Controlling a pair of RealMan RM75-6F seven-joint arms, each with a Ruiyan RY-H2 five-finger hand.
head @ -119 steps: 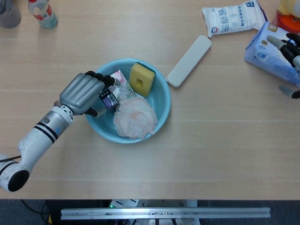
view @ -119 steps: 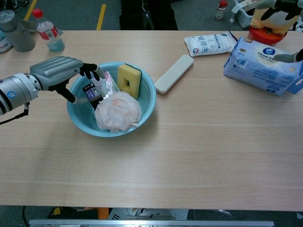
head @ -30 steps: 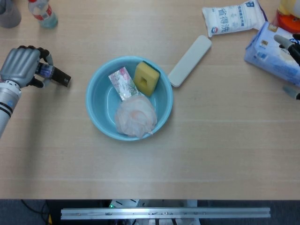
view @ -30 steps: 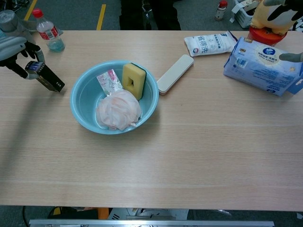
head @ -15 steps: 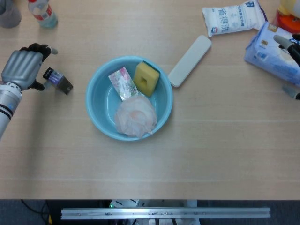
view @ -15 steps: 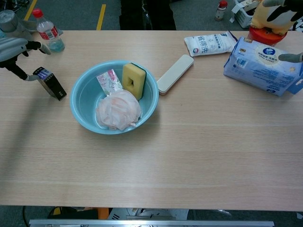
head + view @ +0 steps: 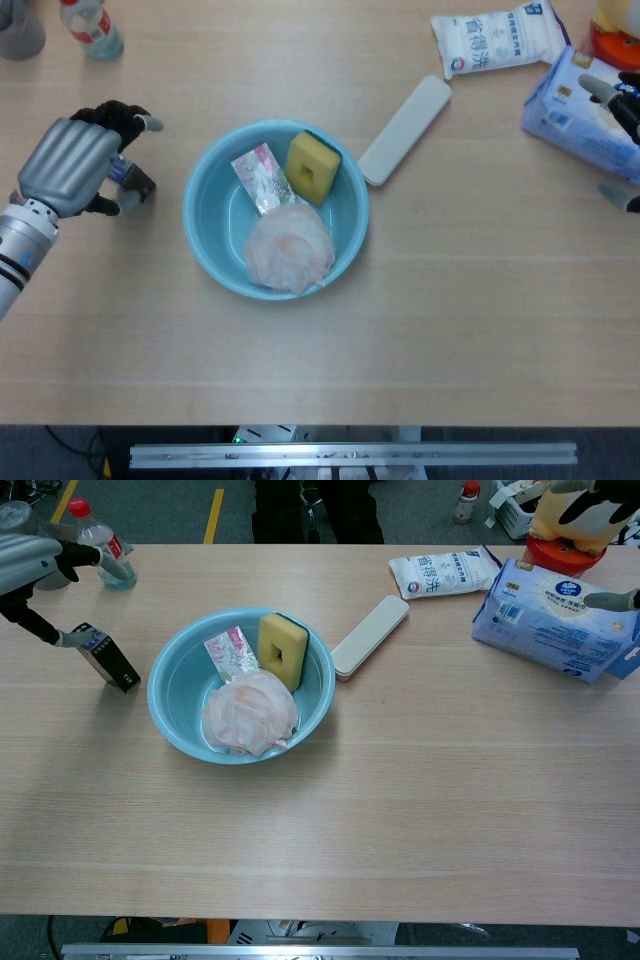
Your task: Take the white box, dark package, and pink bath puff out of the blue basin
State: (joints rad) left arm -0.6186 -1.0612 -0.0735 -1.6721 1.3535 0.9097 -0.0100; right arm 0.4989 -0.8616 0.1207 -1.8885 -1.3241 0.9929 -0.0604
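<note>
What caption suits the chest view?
Dark package out on the table, pink bath puff in the blue basin.

My left robot hand (image 7: pixel 75 165) has a ribbed silver-grey back, black fingers with pale tips, and a white wrist with dark rings.

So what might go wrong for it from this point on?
The dark package stands upright on the table just left of the blue basin, with the left hand right beside it; a nudge might topple it. The pink bath puff lies against the yellow sponge and a small floral packet, so grabbing it could drag those out too. The light basin might also slide when a hand reaches in.
</note>
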